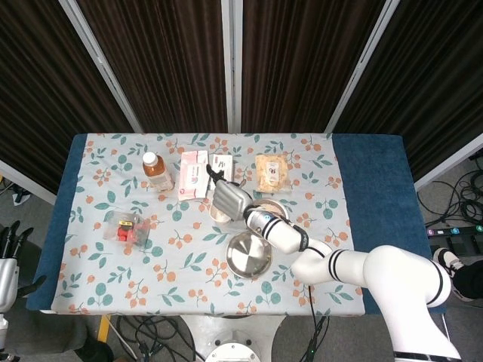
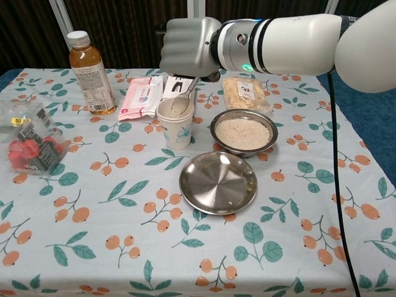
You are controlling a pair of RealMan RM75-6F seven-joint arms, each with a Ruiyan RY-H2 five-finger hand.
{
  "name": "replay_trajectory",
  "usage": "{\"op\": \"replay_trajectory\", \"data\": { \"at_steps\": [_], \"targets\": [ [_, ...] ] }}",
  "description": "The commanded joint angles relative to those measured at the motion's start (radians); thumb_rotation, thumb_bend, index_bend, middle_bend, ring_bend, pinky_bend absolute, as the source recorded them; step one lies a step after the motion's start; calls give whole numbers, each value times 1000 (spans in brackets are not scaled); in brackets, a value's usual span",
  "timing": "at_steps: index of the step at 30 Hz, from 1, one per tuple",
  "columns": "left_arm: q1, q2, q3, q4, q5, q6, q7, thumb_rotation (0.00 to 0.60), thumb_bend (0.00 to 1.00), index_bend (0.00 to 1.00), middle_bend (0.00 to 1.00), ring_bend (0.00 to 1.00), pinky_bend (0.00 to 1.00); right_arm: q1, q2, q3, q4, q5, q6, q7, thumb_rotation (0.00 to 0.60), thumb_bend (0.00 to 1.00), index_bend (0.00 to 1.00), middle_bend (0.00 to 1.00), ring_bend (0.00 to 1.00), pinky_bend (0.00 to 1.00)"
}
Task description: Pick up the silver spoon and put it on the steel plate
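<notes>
Silver and thin, the spoon [image 2: 182,101] hung from your right robot hand [image 2: 187,48], fingers closed on the upper end of its handle, with the bowl tilted down over the mouth of the paper cup [image 2: 175,122]. It was well short of the steel plate [image 2: 218,182], which sat bare on the surface nearer the chest camera, beside the bowl of rice [image 2: 243,131]. Judged by its look, the spoon was light, stiff and slick, so a grip that high on the handle could let it swing or slip. You would have done better holding nearer the handle's middle. Your left robot hand [image 1: 6,253] rested off the surface's edge, fingers apart and holding nothing.
</notes>
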Motion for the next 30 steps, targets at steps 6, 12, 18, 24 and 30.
{"op": "replay_trajectory", "data": {
  "at_steps": [6,12,18,24,30],
  "targets": [
    [5,-4,1,5,1,4,-5,600,82,170,108,51,30,-18,-31,-36,54,-178,92,-91,600,332,613,583,270,0],
    [7,-7,2,10,3,7,-9,600,82,170,109,51,30,-46,-54,-37,74,-206,125,-208,600,331,613,582,270,0],
    [8,-7,1,11,5,8,-8,600,82,170,108,51,30,-79,-81,-11,72,-192,154,-296,600,330,613,583,270,0],
    [11,-5,1,10,4,11,-7,600,82,170,108,51,30,-129,-99,28,49,-181,196,-276,600,330,613,583,270,0],
    [8,-2,-1,9,9,10,-7,600,82,171,109,51,30,-215,-39,86,-11,-167,241,-52,600,330,606,576,270,0]
  ]
}}
